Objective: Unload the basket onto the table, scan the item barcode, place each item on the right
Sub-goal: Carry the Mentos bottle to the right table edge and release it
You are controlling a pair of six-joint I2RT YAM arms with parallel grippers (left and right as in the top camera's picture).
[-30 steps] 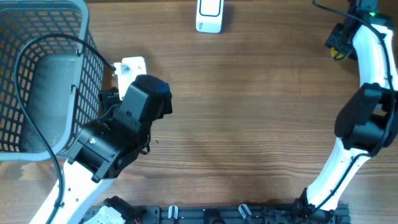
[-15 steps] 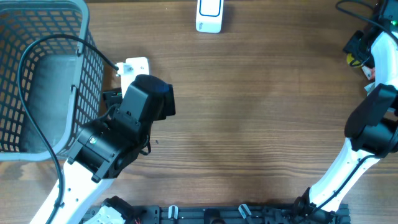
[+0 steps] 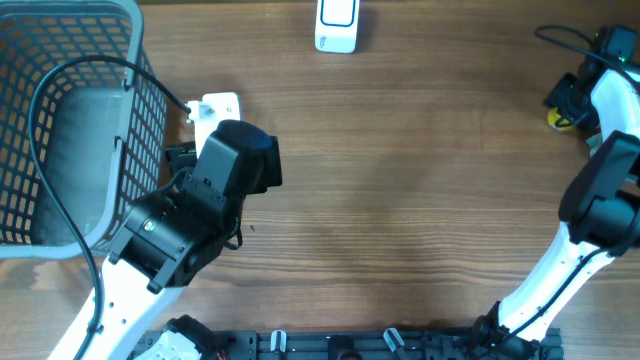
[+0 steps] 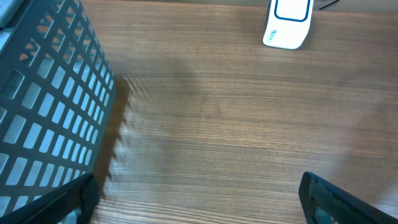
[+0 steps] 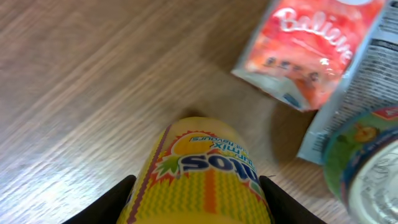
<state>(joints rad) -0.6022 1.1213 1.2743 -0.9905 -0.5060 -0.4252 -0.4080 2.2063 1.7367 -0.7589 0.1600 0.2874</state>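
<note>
Right arm has drifted along table's right edge over last second, yellow can (image 5: pixel 208 165) travelling with it. Right gripper (image 5: pixel 199 196) pinches can by its sides, so pick looks done. Scanner (image 3: pixel 336 25) sits well apart, top centre; only can's release at the right remains. Left gripper (image 4: pixel 199 208) spread wide, empty (idle beside basket (image 3: pixel 60 130)). Only right wrist view shows can's label and nearby red pouch (image 5: pixel 311 50); overhead gives mere yellow speck.

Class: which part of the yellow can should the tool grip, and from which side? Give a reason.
Grip the yellow can mid-body, a finger on each curved side, coming along its length as the right tool does: the round wall should centre itself between them.
</note>
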